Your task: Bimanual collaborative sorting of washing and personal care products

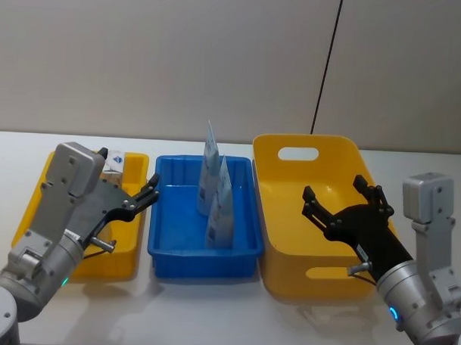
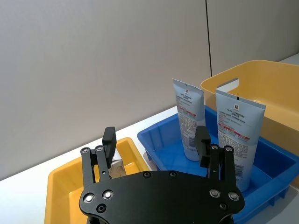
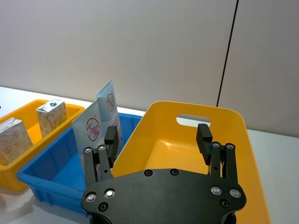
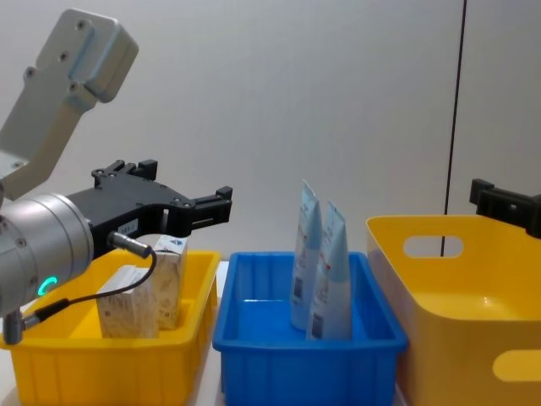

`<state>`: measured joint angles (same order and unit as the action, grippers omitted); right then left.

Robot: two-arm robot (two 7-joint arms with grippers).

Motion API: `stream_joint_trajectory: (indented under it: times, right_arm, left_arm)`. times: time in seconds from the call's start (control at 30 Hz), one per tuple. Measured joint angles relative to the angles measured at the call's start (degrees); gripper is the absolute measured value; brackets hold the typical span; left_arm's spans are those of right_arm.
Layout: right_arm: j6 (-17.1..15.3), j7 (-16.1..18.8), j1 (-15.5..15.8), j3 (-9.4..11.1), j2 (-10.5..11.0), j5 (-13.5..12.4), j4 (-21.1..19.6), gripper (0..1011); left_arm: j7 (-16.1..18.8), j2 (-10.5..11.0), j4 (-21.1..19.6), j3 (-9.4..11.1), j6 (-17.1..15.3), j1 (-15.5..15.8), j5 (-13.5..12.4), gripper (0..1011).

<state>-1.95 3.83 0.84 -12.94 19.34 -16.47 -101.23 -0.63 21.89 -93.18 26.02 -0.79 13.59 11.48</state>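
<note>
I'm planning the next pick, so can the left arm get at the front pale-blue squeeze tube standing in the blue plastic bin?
Probably yes: the left gripper, jaws open, hovers over the neighbouring yellow tray, and nothing stands between it and the front pale-blue squeeze tube.

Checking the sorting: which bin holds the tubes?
The blue middle bin; both tubes stand in it, unlike the small yellow bin and large yellow bin.

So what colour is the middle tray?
The tray is blue, clearest in the head view.
</note>
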Motion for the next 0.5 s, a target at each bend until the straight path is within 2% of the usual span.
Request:
stream_joint_trajectory:
  times: [0.5]
  right_arm:
    - [0.0, 0.0, 0.0, 0.0, 0.0, 0.0, 0.0, 1002]
  left_arm:
    - [0.0, 0.0, 0.0, 0.0, 0.0, 0.0, 0.0, 1001]
